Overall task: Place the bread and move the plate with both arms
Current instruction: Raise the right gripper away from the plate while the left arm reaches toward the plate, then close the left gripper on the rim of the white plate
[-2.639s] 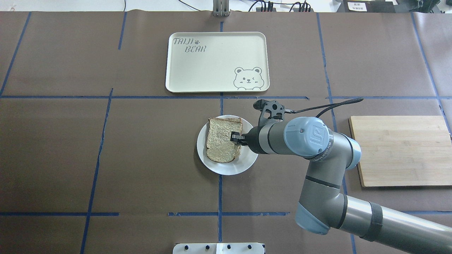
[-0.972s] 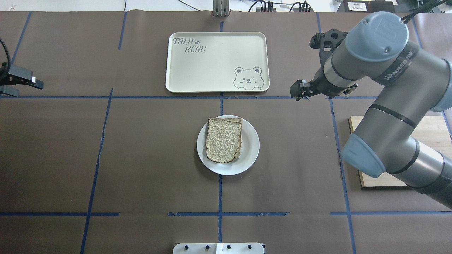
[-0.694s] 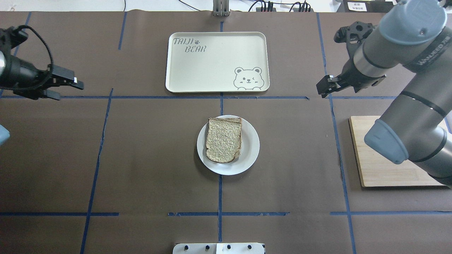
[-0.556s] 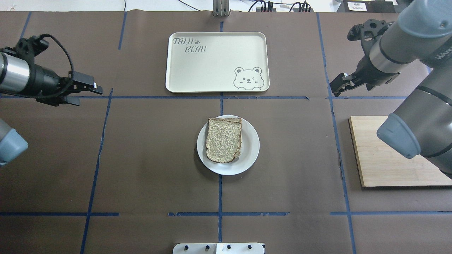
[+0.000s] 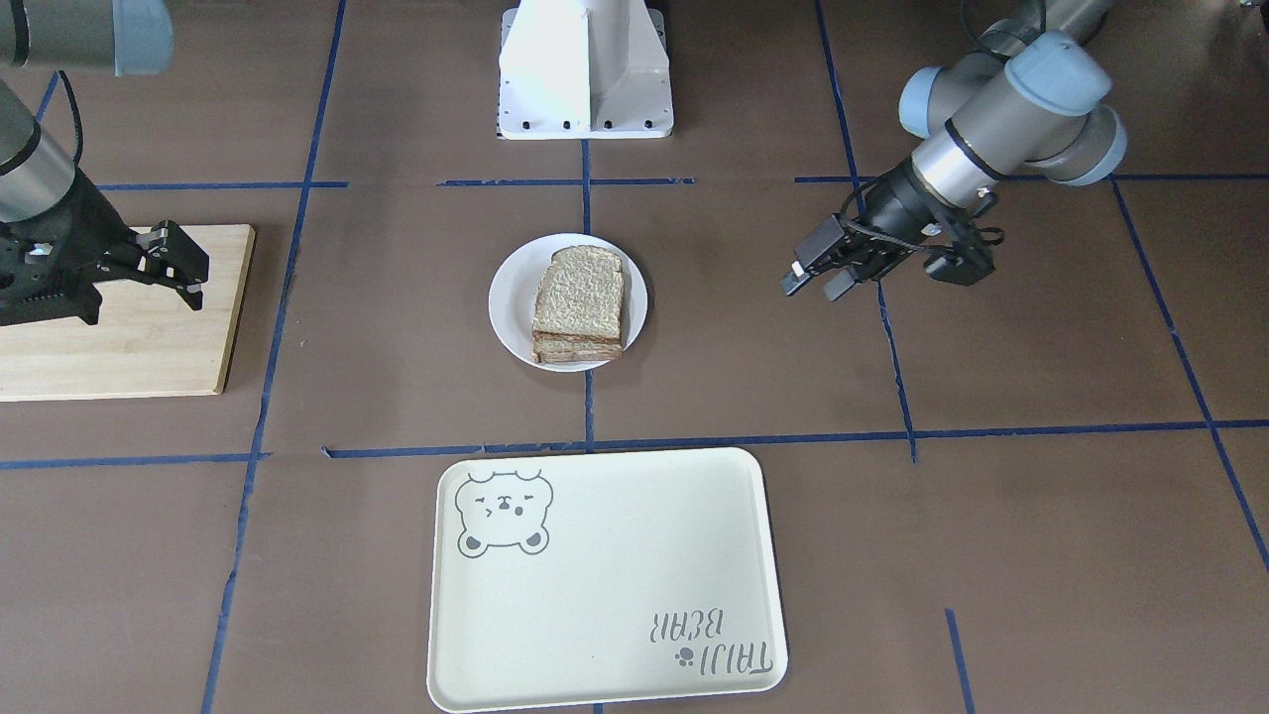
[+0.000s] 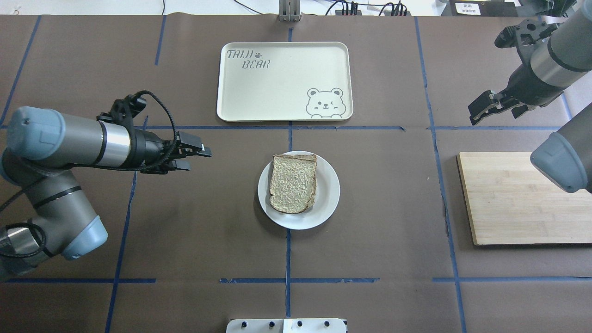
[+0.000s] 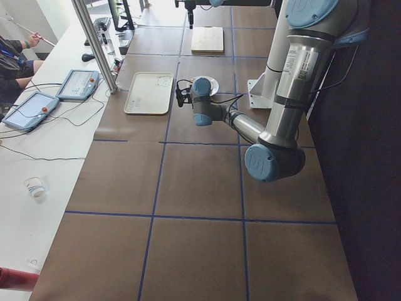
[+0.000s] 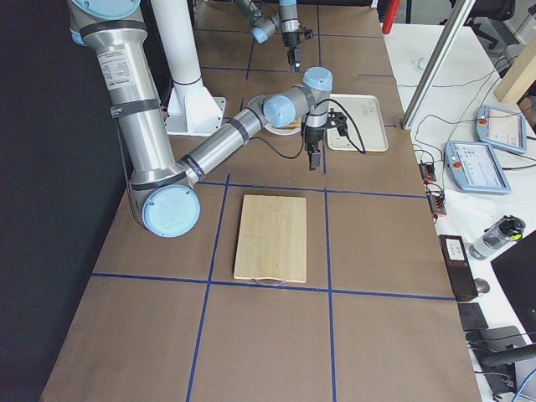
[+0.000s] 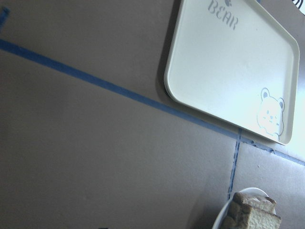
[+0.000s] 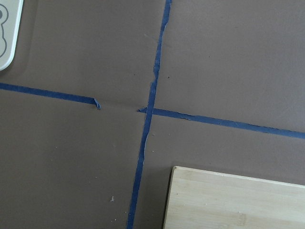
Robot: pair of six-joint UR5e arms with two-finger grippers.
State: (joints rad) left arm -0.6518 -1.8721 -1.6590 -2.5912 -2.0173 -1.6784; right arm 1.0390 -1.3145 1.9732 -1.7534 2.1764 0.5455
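Left gripper (image 6: 196, 157): hovering left of the plate (image 6: 327, 203), jaws parted, gripping nothing, touching nothing.
Right gripper (image 6: 478, 112): hanging at the far right beyond the wooden board (image 6: 518, 199), jaws parted, empty.
Bread (image 6: 292, 183): lying flat on the plate at table centre, nearer than the tray (image 6: 277, 83).
Handling (judged): plate is looking stiff, smooth and slippery; bread light, soft and loose.
Hold (judged): bare left rim, keeping it level.
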